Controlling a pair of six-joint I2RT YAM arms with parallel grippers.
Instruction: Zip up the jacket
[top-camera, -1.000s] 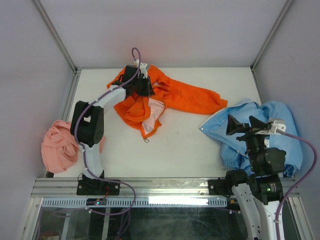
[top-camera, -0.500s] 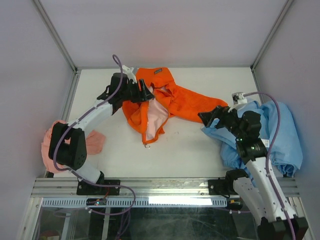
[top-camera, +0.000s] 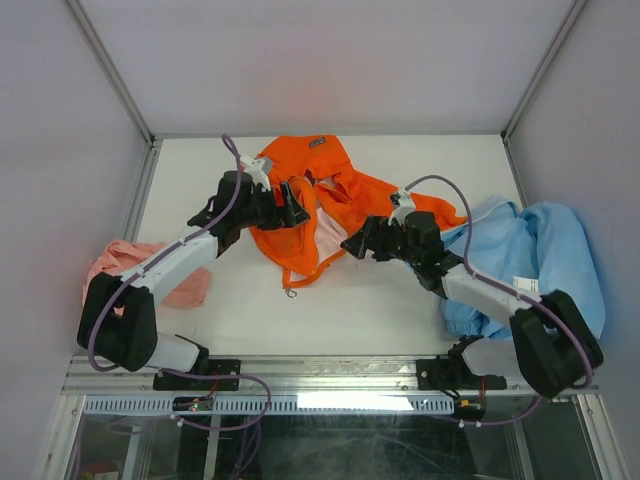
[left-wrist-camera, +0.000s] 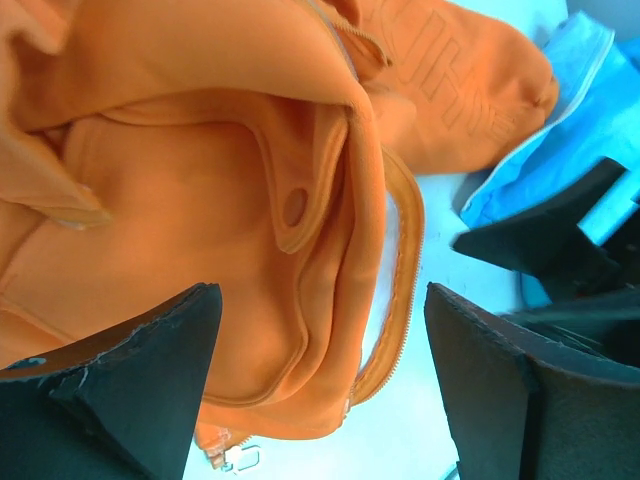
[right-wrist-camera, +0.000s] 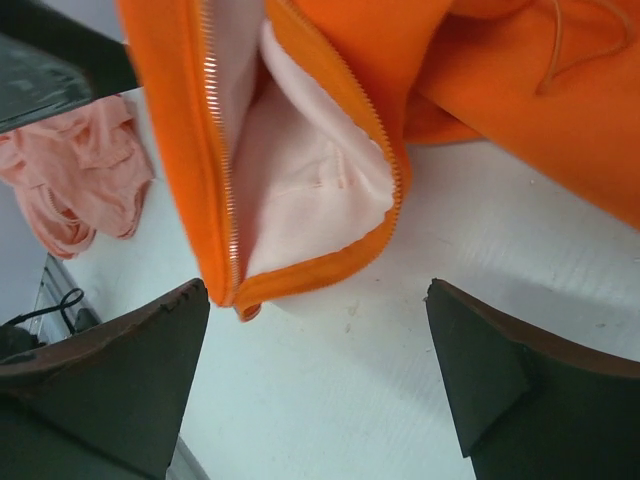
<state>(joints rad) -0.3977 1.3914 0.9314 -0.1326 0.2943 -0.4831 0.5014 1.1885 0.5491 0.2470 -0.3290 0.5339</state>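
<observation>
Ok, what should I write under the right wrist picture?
Open right gripper by the orange jacket, zipper undone, pale lining showing.

Can't read the collar label (top-camera: 321, 142) on the jacket (top-camera: 345, 195) from above (too small). Lose the jacket's left edge under the left gripper (top-camera: 298, 203). Can't resolve the zipper pull (top-camera: 291, 292) beyond a speck. Only get parts of the pink cloth (top-camera: 190, 285) and blue garment (top-camera: 560, 250) behind the arms. From the left wrist, lose the jacket past top and left, with the right gripper (top-camera: 358, 238) cut by the right edge. From the right wrist, lose the jacket past top and right.
</observation>
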